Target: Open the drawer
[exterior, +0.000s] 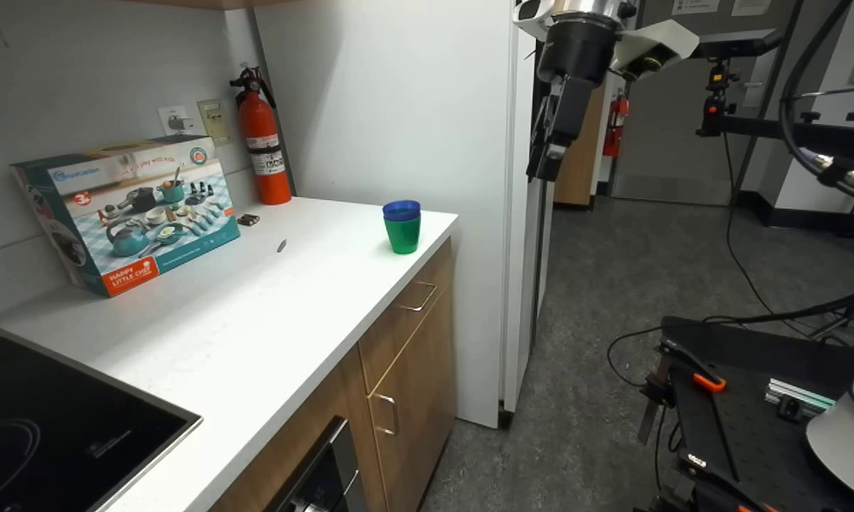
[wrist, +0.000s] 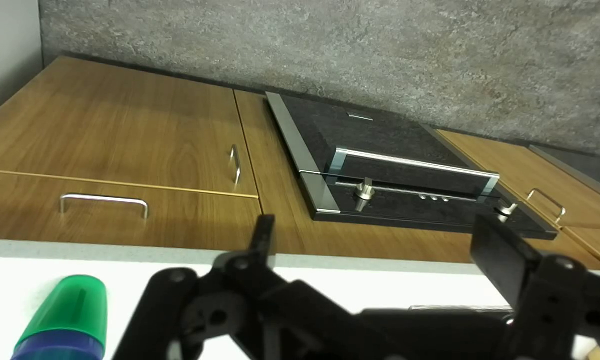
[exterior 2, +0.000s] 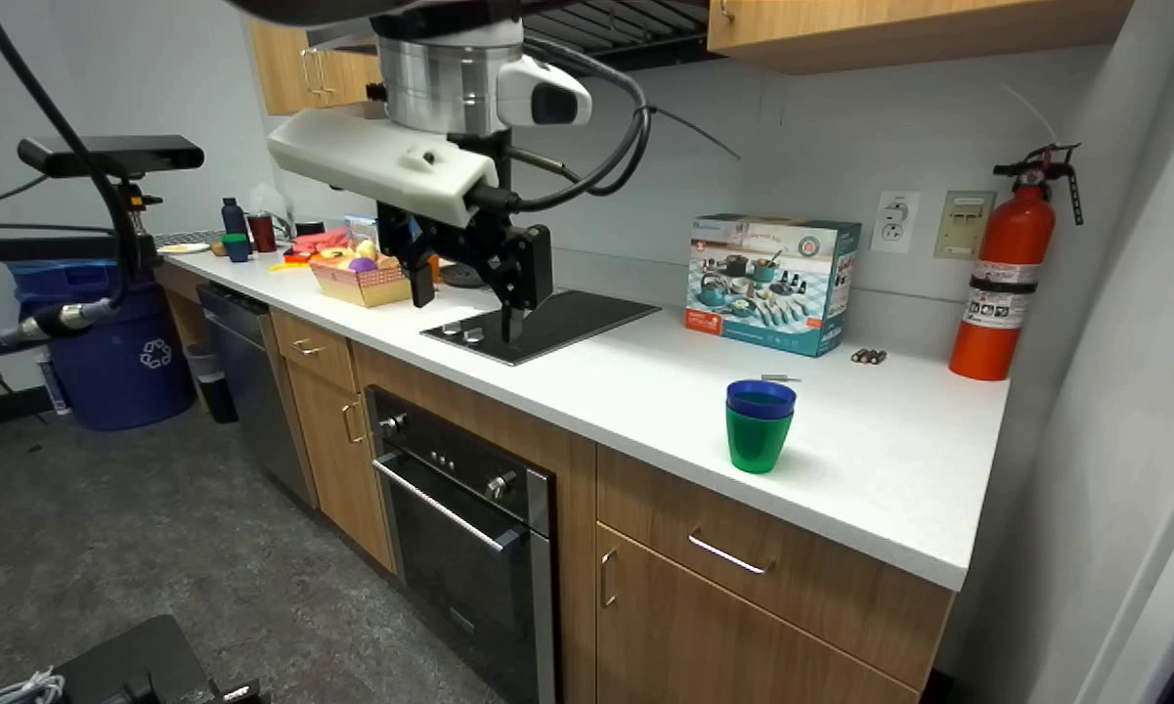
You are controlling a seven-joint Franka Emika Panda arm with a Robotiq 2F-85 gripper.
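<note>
The drawer is shut under the counter. Its wide brown wood front shows in both exterior views (exterior: 387, 334) (exterior 2: 660, 504) and in the wrist view (wrist: 200, 215). Its metal bar handle (exterior 2: 728, 553) runs across the front; it also shows in the wrist view (wrist: 104, 197). My gripper (exterior 2: 467, 311) is open and empty. It is in the air, higher than the counter and apart from the drawer. In the wrist view the jaws (wrist: 374, 227) are wide apart, with the drawer handle to their left. The drawer's inside is hidden.
A green cup with a blue cup (exterior 2: 758, 425) stands on the counter (exterior 2: 890, 489) above the drawer. A cabinet door (exterior 2: 704, 636) is below it. An oven (exterior 2: 459, 548), a cooktop (exterior 2: 577, 323), a toy box (exterior 2: 772, 284) and a fire extinguisher (exterior 2: 1007, 284) are nearby.
</note>
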